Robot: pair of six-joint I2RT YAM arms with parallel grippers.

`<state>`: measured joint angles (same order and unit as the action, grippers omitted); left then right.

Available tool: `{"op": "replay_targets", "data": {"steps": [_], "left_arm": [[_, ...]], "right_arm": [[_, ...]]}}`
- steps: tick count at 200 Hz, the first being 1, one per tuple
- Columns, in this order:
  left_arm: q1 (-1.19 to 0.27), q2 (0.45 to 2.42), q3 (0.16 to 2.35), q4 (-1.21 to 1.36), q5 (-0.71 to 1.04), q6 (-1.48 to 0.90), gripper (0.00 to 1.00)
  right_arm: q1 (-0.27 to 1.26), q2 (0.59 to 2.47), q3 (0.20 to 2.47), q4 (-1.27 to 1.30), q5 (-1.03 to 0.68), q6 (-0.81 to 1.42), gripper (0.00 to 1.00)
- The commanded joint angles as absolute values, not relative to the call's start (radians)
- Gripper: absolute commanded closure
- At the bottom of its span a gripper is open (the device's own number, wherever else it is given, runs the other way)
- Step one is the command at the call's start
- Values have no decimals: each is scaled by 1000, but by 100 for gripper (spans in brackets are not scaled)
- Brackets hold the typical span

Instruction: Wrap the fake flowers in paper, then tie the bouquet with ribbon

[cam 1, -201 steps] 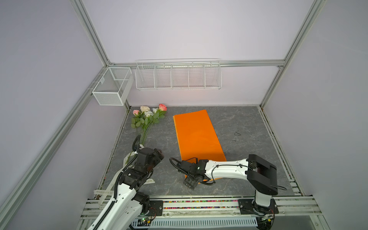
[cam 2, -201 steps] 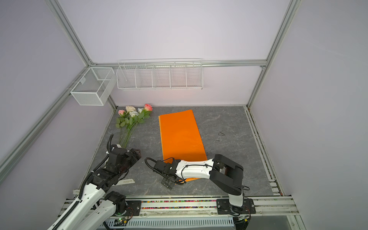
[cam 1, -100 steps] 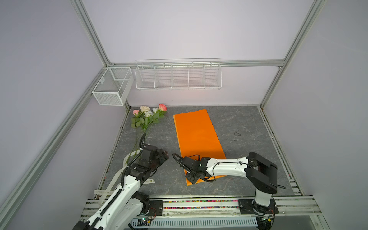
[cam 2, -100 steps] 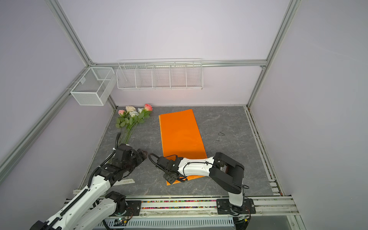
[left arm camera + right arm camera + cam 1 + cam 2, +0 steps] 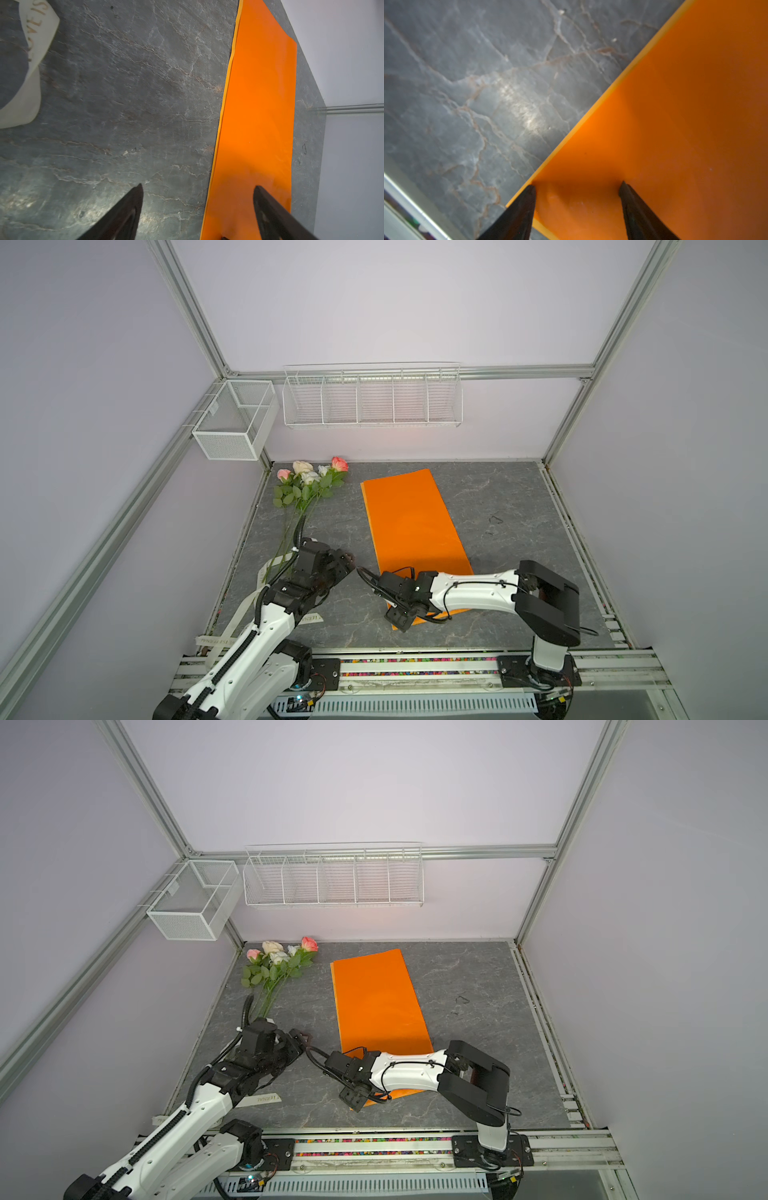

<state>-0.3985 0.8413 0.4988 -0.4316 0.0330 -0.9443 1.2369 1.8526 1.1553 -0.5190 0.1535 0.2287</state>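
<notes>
Around you stand pale lilac walls (image 5: 395, 302) in an aluminium frame (image 5: 519, 372), enclosing a grey, marble-veined table (image 5: 519, 497). On the back wall hangs a white wire rack (image 5: 372, 398) of five compartments, and beside it, at the left rear corner, a white mesh basket (image 5: 230, 423). The light is soft and even.

Left arm (image 5: 270, 622) reaches up from the near rail, elbow bent, forearm angled toward the middle. The left pincer (image 5: 198, 187) is spread wide, nothing between the jaws. Right arm (image 5: 473, 593) lies low, forearm stretched across toward the left, wrist tipped down. The right pincer (image 5: 577, 185) points downward, jaws parted, gripping nothing. Pincers near, not touching.
</notes>
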Motion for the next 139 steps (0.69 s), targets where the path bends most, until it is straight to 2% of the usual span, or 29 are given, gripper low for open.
{"op": "replay_targets", "data": {"steps": [1, 35, 76, 95, 113, 139], "left_arm": [[-391, 832, 492, -448, 6, -939, 16], [-391, 846, 499, -445, 5, -932, 16], [-391, 857, 501, -438, 9, -932, 16], [-391, 854, 501, -442, 12, -928, 16], [-390, 845, 498, -449, 12, -930, 16], [-391, 838, 493, -441, 20, -930, 16]], "right_arm": [[1246, 1876, 1173, -564, 166, 199, 24], [1266, 1891, 1170, -578, 166, 193, 15], [1268, 1936, 1147, -581, 176, 202, 17], [1266, 1960, 1117, -557, 166, 216, 24], [1253, 1968, 1089, -537, 160, 242, 40], [1233, 1938, 1070, -510, 142, 253, 55]]}}
